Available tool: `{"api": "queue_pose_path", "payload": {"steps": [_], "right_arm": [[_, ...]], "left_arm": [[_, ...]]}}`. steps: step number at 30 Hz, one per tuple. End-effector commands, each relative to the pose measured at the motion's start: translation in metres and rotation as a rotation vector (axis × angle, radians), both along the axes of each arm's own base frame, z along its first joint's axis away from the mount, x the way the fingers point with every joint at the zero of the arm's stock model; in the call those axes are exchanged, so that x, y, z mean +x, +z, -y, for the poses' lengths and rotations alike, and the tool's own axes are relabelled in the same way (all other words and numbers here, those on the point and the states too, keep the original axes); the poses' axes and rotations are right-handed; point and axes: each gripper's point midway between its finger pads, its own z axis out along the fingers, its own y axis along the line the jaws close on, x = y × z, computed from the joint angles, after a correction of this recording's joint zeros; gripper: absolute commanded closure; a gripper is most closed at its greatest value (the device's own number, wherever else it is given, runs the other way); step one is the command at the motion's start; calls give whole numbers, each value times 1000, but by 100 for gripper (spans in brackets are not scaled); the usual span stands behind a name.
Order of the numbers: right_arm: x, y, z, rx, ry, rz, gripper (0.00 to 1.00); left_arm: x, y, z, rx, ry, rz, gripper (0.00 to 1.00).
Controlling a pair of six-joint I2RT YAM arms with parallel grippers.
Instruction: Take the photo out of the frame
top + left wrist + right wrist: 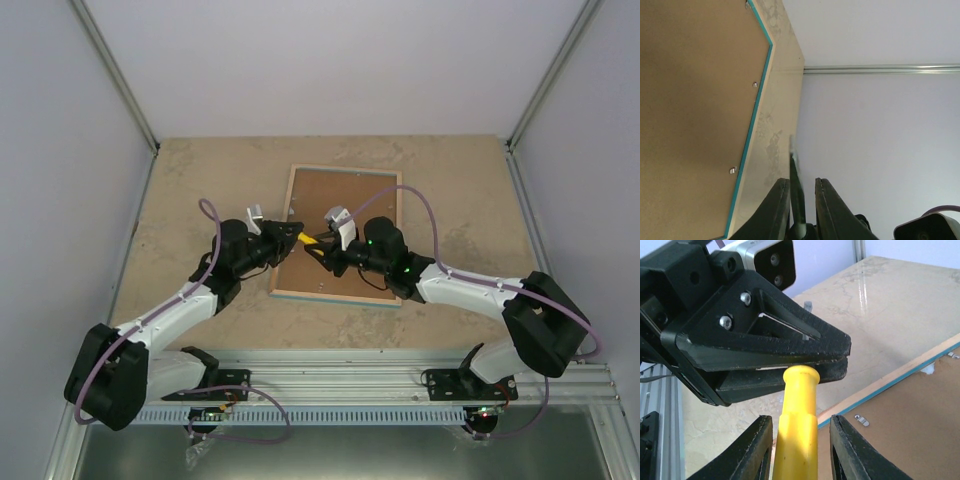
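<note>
1. thin turquoise-blue rectangular frame [345,190] is laid face down; photo unseen, probably beneath.
2. yellow-handled tool [797,410] is clamped by left gripper [802,184], right gripper [800,426] parted around it.
3. grip should be secured before tabs [754,84] are turned.

A robotics lab test cell: two robot arms [170,315] bolted to an aluminium rail [350,372] at a beige bench [200,190], boxed in by plain pale wall panels [330,60] on metal posts [113,72].

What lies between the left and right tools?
A yellow implement spans the gap, one end inside the right tool, the other at the left tool; the right wrist view shows it best.
</note>
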Motion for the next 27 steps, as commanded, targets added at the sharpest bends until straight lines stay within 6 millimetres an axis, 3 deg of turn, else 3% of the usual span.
{"api": "queue_pose_path", "payload": {"steps": [1,27], "right_arm": [[-4,13,-4,48,24,47,67],[-2,5,-10,49,34,36,75]], "left_arm": [[-1,13,1,-47,3,32,100],[-7,11,-1,-143,16,-11,100]]}}
